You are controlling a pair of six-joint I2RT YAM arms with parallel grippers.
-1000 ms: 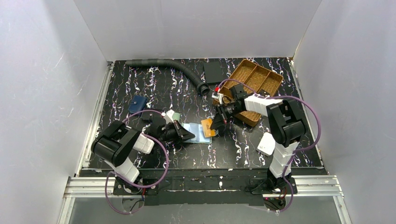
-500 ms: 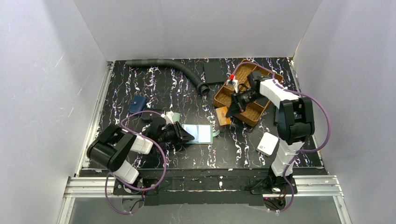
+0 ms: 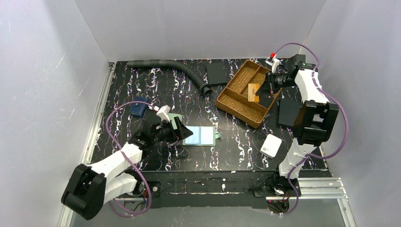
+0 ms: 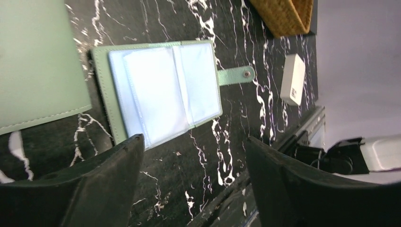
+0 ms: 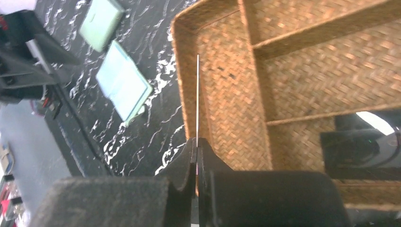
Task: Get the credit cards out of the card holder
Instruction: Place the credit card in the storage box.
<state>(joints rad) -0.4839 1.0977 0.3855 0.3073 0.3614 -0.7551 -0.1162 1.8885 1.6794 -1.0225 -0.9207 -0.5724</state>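
The card holder [image 3: 201,135] lies open on the black marbled table, pale blue inside, snap tab to the right; the left wrist view shows the card holder [image 4: 161,90] flat and untouched. My left gripper [image 3: 186,132] stands open just left of it, and nothing lies between the fingers of the left gripper [image 4: 194,161]. A tan credit card [image 3: 253,92] hangs over the woven tray [image 3: 235,105], with my right gripper [image 3: 263,88] shut on it. Seen edge-on in the right wrist view, the credit card [image 5: 197,94] sticks out of the right gripper [image 5: 196,142]. No black card shows.
A second, closed green wallet [image 3: 176,118] lies by the left gripper, a navy pouch [image 3: 138,108] beyond it. A ribbed hose [image 3: 175,68] curves along the back. Black slabs [image 3: 216,73] lie behind and right of the tray. A white box [image 3: 270,145] sits front right.
My right gripper carried the tan card from beside the card holder to the back right, over the tray. My left gripper opened, let go of the holder and drew back left.
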